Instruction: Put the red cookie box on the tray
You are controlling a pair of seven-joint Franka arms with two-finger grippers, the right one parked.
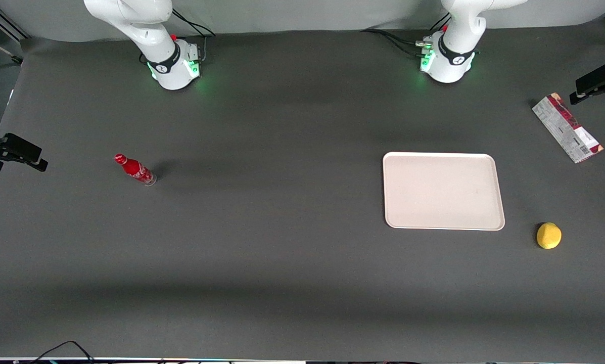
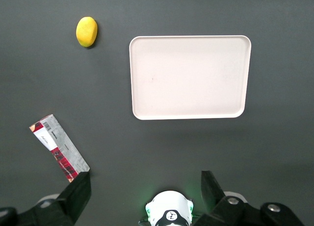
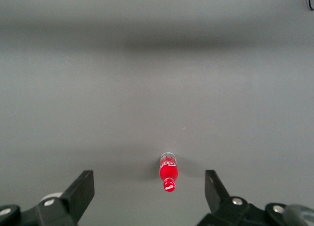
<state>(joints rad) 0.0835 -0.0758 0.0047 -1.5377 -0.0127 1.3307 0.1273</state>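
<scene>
The red cookie box (image 1: 567, 128) lies flat on the dark table with its grey-white printed face up, at the working arm's end and a little farther from the front camera than the tray. It also shows in the left wrist view (image 2: 59, 147). The pale pinkish-cream tray (image 1: 444, 191) lies flat with nothing on it, and it shows in the left wrist view too (image 2: 190, 76). My left gripper (image 2: 144, 176) is open and holds nothing. It hangs high above the table over its own arm's base (image 2: 169, 213), apart from box and tray. It is at the right edge of the front view.
A yellow lemon (image 1: 549, 235) lies beside the tray, nearer the front camera, at the working arm's end (image 2: 86, 31). A small red bottle (image 1: 135, 170) stands toward the parked arm's end. My black left gripper shows at the front view's edge close to the box.
</scene>
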